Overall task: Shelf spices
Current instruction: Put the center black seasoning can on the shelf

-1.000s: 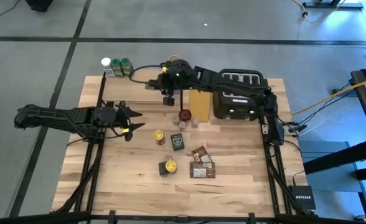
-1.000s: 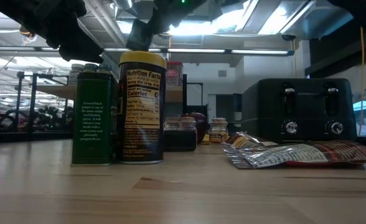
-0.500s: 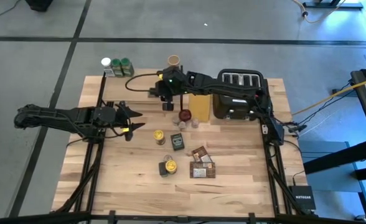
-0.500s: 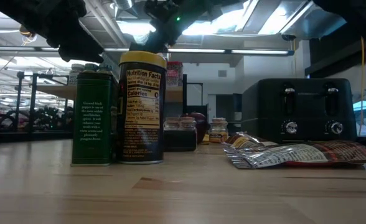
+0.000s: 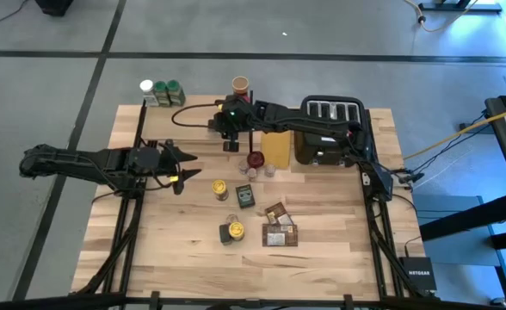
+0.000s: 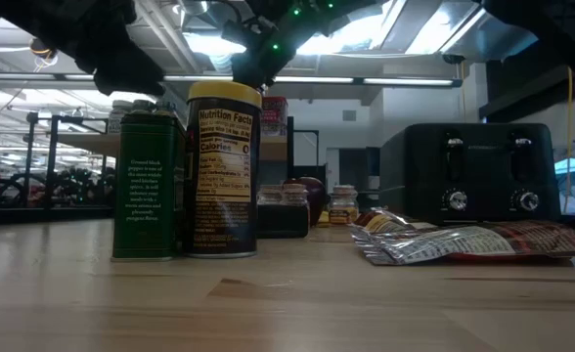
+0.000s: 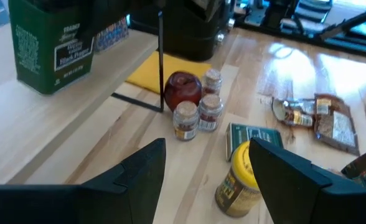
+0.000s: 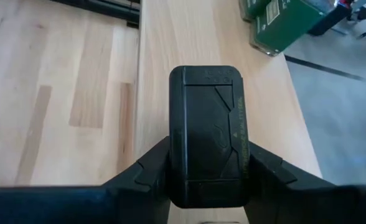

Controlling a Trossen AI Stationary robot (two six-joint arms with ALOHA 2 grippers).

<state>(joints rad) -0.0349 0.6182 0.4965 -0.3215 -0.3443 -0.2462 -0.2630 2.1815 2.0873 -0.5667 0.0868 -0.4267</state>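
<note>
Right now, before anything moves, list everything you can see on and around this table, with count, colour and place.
Table: 1, light wood, under everything.
Shelf: 1, light plank, far edge.
Shelf-end jars: 3, one white lid and two green, shelf's left end.
Tan-lid jar: 1, far edge, middle.
Toaster: 1, black, far right.
Board: 1, yellow, beside toaster.
Apple or onion: 1, dark red, by board.
Small jars: 3, around apple or onion.
Yellow-lid jars: 2, centre.
Green tin: 1, flat, centre.
Packets: about 3, brown, near centre.
Dark box: 1, black, in right pincer.
Left pincer: open, left side.
Right pincer: over the shelf.
</note>
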